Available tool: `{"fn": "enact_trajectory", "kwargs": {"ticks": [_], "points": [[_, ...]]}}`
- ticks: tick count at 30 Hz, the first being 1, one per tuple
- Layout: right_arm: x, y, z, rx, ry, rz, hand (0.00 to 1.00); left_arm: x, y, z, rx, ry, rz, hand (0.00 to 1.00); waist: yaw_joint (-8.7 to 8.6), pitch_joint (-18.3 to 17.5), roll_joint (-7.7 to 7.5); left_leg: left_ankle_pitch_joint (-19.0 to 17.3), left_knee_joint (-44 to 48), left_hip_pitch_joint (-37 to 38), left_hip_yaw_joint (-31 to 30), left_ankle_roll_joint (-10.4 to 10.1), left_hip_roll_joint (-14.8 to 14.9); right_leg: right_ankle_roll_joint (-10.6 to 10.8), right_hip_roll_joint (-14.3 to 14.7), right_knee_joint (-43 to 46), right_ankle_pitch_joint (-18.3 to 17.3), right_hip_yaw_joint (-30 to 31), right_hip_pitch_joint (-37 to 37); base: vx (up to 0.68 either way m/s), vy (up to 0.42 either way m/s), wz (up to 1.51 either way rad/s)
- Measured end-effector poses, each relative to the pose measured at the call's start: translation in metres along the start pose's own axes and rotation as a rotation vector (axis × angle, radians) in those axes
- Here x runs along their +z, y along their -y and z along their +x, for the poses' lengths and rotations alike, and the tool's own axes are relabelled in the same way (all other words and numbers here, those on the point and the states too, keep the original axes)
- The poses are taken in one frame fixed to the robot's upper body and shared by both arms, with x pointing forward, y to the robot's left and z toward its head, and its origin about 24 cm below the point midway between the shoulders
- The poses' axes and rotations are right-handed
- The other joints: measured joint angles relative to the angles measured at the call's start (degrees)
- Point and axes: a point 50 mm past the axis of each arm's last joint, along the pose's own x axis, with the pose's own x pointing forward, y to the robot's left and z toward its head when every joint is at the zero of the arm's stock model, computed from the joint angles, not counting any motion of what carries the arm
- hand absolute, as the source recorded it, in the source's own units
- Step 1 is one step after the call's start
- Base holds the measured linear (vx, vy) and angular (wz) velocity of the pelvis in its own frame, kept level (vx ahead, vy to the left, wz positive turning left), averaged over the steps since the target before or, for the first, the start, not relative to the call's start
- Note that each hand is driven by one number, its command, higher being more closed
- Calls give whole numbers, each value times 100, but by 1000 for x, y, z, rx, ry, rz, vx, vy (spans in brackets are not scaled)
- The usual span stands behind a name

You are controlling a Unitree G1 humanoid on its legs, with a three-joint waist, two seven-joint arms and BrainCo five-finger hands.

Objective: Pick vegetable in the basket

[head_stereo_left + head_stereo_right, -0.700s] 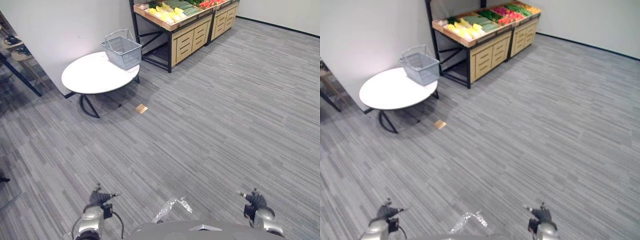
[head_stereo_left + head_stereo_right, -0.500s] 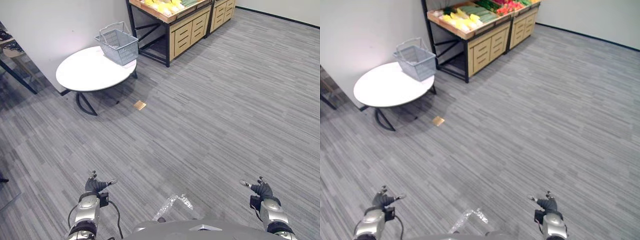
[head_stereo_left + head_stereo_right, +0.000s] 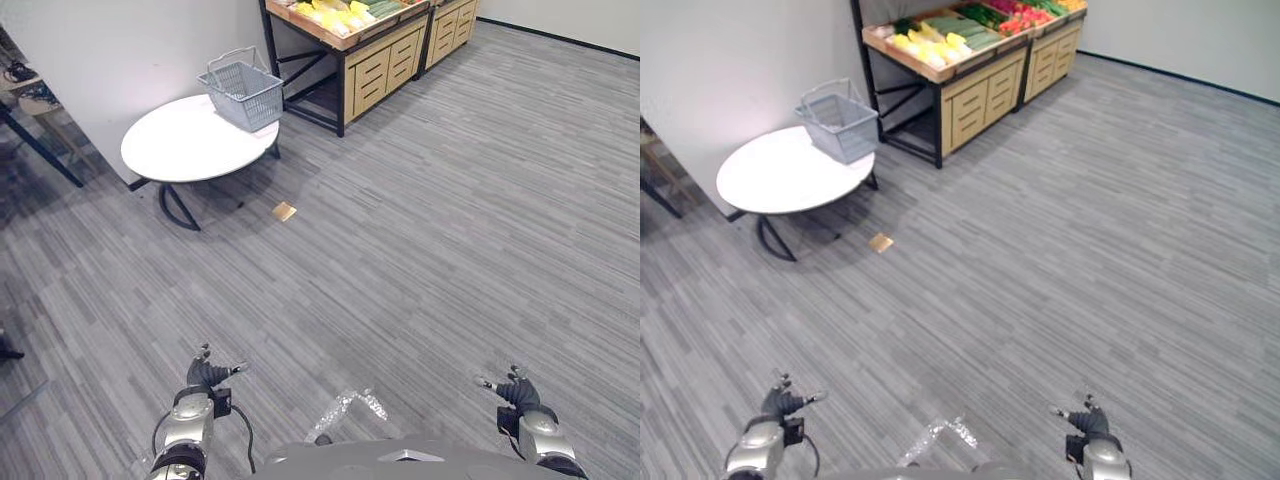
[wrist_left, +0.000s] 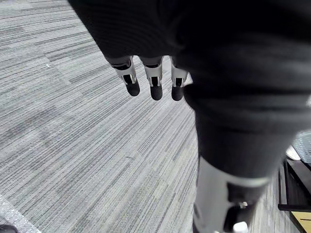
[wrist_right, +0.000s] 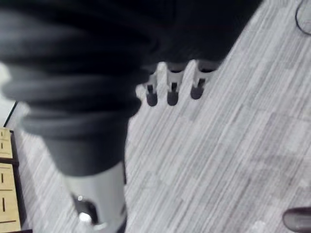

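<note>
A grey wire basket [image 3: 243, 94] stands on the far edge of a round white table [image 3: 190, 148] at the upper left. Behind it a wooden produce stand [image 3: 945, 52] holds yellow, green and red vegetables [image 3: 928, 38]. My left hand [image 3: 208, 375] hangs low at the bottom left, far from the table, its fingers [image 4: 154, 83] straight and holding nothing. My right hand [image 3: 508, 388] hangs at the bottom right, its fingers [image 5: 172, 89] also straight and empty over the grey floor.
A small tan scrap [image 3: 285, 211] lies on the grey floor in front of the table. A crumpled clear wrapper [image 3: 345, 410] lies close below me. A dark table leg [image 3: 40, 150] and clutter stand at the far left by the white wall.
The whole view has shifted, so the camera has moved. Both hands sit slightly lower in the picture and stay open.
</note>
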Motion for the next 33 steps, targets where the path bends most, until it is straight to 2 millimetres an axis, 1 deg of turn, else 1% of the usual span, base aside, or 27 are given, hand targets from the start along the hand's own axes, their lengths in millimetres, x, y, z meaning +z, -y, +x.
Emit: {"fn": "enact_trajectory", "kwargs": {"ticks": [2, 3, 4, 6, 8, 9, 11, 12, 13, 15, 16, 17, 18, 19, 20, 21, 22, 23, 24, 25, 26, 27, 29, 30, 31, 32, 33], "points": [[8, -3, 2, 10, 17, -7, 0, 2, 0, 1, -1, 5, -6, 0, -6, 68, -29, -380, 842, -364, 87, -89, 54, -56, -1, 136, -128, 55, -82, 20, -28, -11], [16, -6, 4, 18, 37, -14, 0, 6, 1, 2, -2, 15, -10, 0, 14, 192, -10, -767, 2132, -893, 211, -324, 179, -139, 27, 244, -238, 74, -71, -18, -56, -7], [21, -5, 6, 19, 47, -23, 0, 9, 3, 3, -6, 22, -14, 0, -2, 272, -5, -819, 3080, -1291, 369, -388, 323, -150, 60, 354, -312, 83, -42, 3, -59, -12], [32, 4, 8, 3, 72, -64, 0, 7, 7, 2, -12, 17, -22, 0, 65, 428, 133, -549, 4753, -1803, 738, -445, 784, -234, 205, 679, -589, 245, 143, 83, -20, -32], [44, 7, 10, -9, 102, -70, 0, 4, 10, 1, -16, 8, -29, 0, 137, 514, 48, -345, 5369, -2085, 914, -490, 864, -269, 92, 706, -683, 436, 291, 169, 21, -39], [50, 9, 11, -15, 115, -71, 0, 4, 13, 0, -22, 5, -37, 0, 137, 513, 86, -625, 5092, -2096, 1014, -396, 875, -270, 66, 652, -688, 538, 342, 209, 35, -36], [59, 12, 12, -23, 138, -72, 0, 7, 19, 1, -36, 12, -67, 0, 104, 499, 135, -756, 4007, -2214, 1230, -311, 880, -250, -34, 511, -699, 618, 353, 178, 64, -22], [63, 10, 13, -20, 147, -70, 0, 8, 19, 1, -36, 15, -74, 0, 147, 507, 121, -581, 3087, -2274, 1403, -282, 868, -219, -145, 413, -721, 655, 365, 261, 130, -29], [66, 9, 13, -17, 154, -69, 0, 7, 19, 0, -38, 11, -75, 0, 167, 503, 142, -202, 2172, -2355, 1458, -282, 847, -143, -223, 237, -773, 703, 460, 292, 153, -28], [65, 8, 13, -15, 152, -78, 0, 3, 21, -1, -48, 3, -59, 0, 179, 453, 235, 230, 1299, -2400, 1480, -346, 904, -23, -255, 85, -952, 744, 599, 461, 311, -25], [62, 4, 12, -1, 145, -92, 0, -3, 18, -3, -43, -12, -52, 0, 215, 388, 180, 565, 1571, -2428, 1518, -81, 842, -14, -452, 175, -1169, 777, 730, 427, 310, -29], [58, -1, 12, 12, 137, -93, 0, -8, 16, -4, -39, -23, -50, 0, 253, 319, 60, 505, 1697, -2442, 1544, 46, 715, -75, -581, 347, -1246, 794, 695, 549, 275, -28], [50, -6, 10, 25, 124, -95, 0, -12, 18, -6, -44, -34, -49, 0, 314, 226, -95, 278, 1756, -2430, 1633, 271, 540, 35, -715, 922, -1201, 827, 452, 593, 226, -8], [44, -10, 9, 37, 112, -91, 0, -16, 20, -8, -47, -45, -49, 0, 339, 224, -148, 139, 1756, -2312, 1670, 369, 439, 460, -755, 1729, -964, 816, 129, 708, 277, 3], [40, -14, 8, 46, 103, -87, 0, -17, 19, -8, -46, -47, -47, 0, 340, 247, -190, 67, 1741, -2178, 1672, 435, 379, 734, -763, 2182, -799, 851, 6, 466, 194, 20], [37, -19, 7, 58, 95, -81, 0, -19, 17, -9, -42, -52, -42, 0, 333, 276, -246, -40, 1703, -1913, 1646, 498, 304, 1253, -763, 2916, -419, 869, -160, 449, 184, 21], [35, -24, 7, 72, 92, -81, 0, -20, 16, -9, -40, -52, -38, 0, 320, 292, -262, -186, 1609, -1591, 1527, 532, 247, 1399, -715, 3679, 132, 866, -379, 614, 221, 34], [41, -29, 5, 92, 126, -114, 0, -19, 15, -10, -41, -41, -27, 0, 284, 309, -226, -391, 1489, -1098, 1370, 533, 231, 1379, -606, 4892, 221, 715, -782, 598, 189, 39], [46, -31, 4, 95, 149, -123, 0, -19, 14, -11, -43, -38, -15, 0, 257, 309, -211, -425, 1412, -932, 1291, 532, 226, 1367, -599, 5204, 178, 557, -932, 564, 121, 73], [63, -33, 2, 100, 224, -132, 0, -14, 14, -10, -48, -16, -2, 0, 124, 340, -152, -477, 1208, -608, 1035, 517, 205, 1196, -650, 5611, 21, 161, -1311, 484, 29, 93], [82, -34, -2, 98, 311, -132, 0, -7, 15, -8, -49, 6, -4, 0, 45, 340, -152, -484, 999, -357, 838, 499, 201, 949, -727, 5555, -218, -121, -1686, 476, 1, 100], [91, -34, -5, 93, 354, -143, 0, -1, 16, -6, -52, 22, -6, 0, 16, 345, -138, -497, 917, -260, 705, 478, 203, 825, -726, 5397, -309, -215, -1846, 465, -68, 101], [113, -30, -12, 73, 460, -159, 0, 12, 20, -3, -63, 63, -4, 0, -33, 353, -135, -591, 738, 18, 332, 365, 258, 693, -692, 4492, -498, -273, -2230, 412, -151, 103], [125, -25, -16, 51, 514, -173, 0, 16, 23, -3, -76, 79, 6, 0, -68, 372, -98, -718, 698, 175, 57, 264, 365, 602, -673, 3365, -460, -273, -2318, 478, -269, 122], [135, -21, -19, 29, 553, -187, 0, 16, 25, -4, -82, 85, 14, 0, -116, 378, -74, -863, 681, 284, -188, 112, 496, 538, -681, 1797, -96, -214, -2258, 474, -298, 119], [139, -20, -21, 18, 570, -188, 0, 16, 24, -3, -80, 88, 17, 0, -104, 361, -101, -944, 669, 340, -267, 18, 530, 547, -711, 1065, 152, -140, -2205, 490, -367, 106], [147, -18, -23, -5, 600, -199, 0, 15, 20, -3, -74, 87, 29, 0, -82, 346, -206, -1130, 652, 492, -465, -172, 556, 664, -788, 270, 453, 112, -2235, 547, -454, 94]]}}
